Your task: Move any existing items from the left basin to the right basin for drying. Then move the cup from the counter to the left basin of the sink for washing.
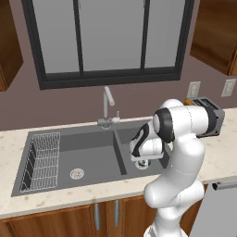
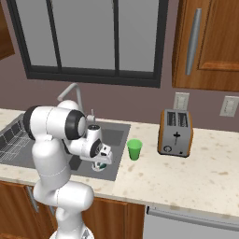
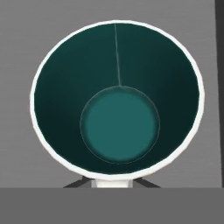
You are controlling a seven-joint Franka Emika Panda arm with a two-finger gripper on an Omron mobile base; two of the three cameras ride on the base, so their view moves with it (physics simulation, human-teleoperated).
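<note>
The white-grey mug, dark teal inside, sits right under my hand and I look straight down into it. It hangs low in the right basin of the dark grey sink, with my gripper shut on it at the rim, by its handle. From the right base view, mug and gripper are over the right basin; I cannot tell whether the mug touches the floor. The left basin holds only its wire rack. A bright green cup stands upright on the counter, just right of the sink.
A silver tap rises behind the divider between the basins. A toaster stands on the counter to the right of the green cup. Wooden cabinets hang above at both sides, and a dark-framed window spans the wall.
</note>
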